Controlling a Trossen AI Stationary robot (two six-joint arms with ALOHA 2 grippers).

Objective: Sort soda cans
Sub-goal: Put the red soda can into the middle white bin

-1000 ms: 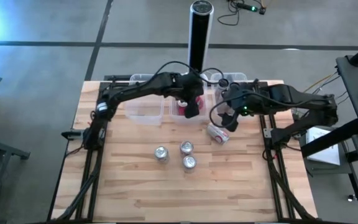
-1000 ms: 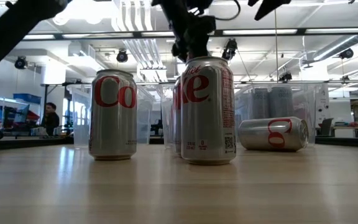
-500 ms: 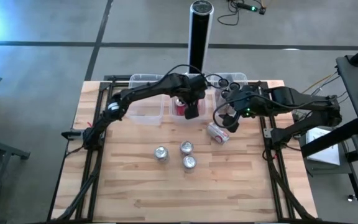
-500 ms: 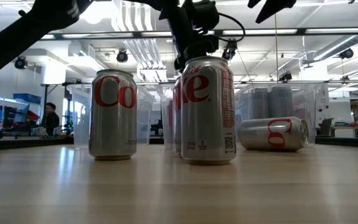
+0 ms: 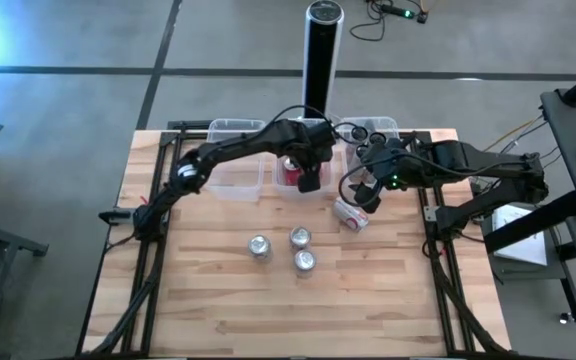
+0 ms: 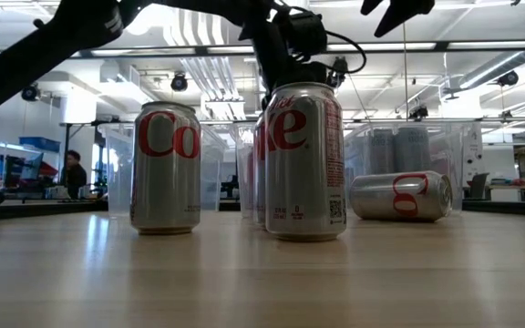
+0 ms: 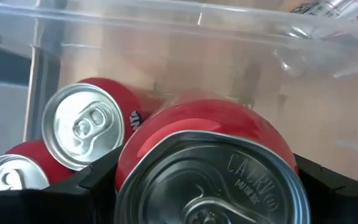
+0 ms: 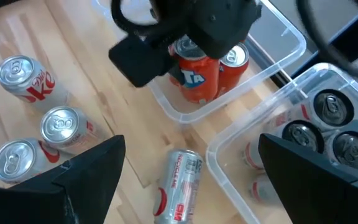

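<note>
My left gripper (image 5: 309, 172) is over the middle clear bin (image 5: 286, 183) at the table's far side, shut on a red soda can (image 8: 196, 78). Two more red cans (image 7: 86, 126) stand in that bin. My right gripper (image 5: 368, 192) hangs open, touching nothing, above a silver can (image 5: 350, 213) that lies on its side on the table. Three silver cans (image 5: 259, 246) (image 5: 300, 237) (image 5: 305, 261) stand upright at mid-table. The right bin (image 8: 229, 140) holds several dark and silver cans (image 8: 329, 107). My left gripper pinches the red can between its two fingers (image 7: 95, 180), which sit on opposite sides of the can's wall (image 7: 129, 163) near its top. They come from above, slanting down. The can stands roughly upright, its lower part inside the bin; whether it rests on the bin's floor I cannot tell.
A further clear bin (image 5: 230, 170) stands left of the middle one. A tall black-and-silver post (image 5: 321, 50) rises behind the table's far edge. Bare wood lies toward the near edge and both sides of the three standing cans.
My left gripper has sunk toward the middle bin with the red can still between its fingers, tipping a little steeper. The can has stayed roughly upright.
</note>
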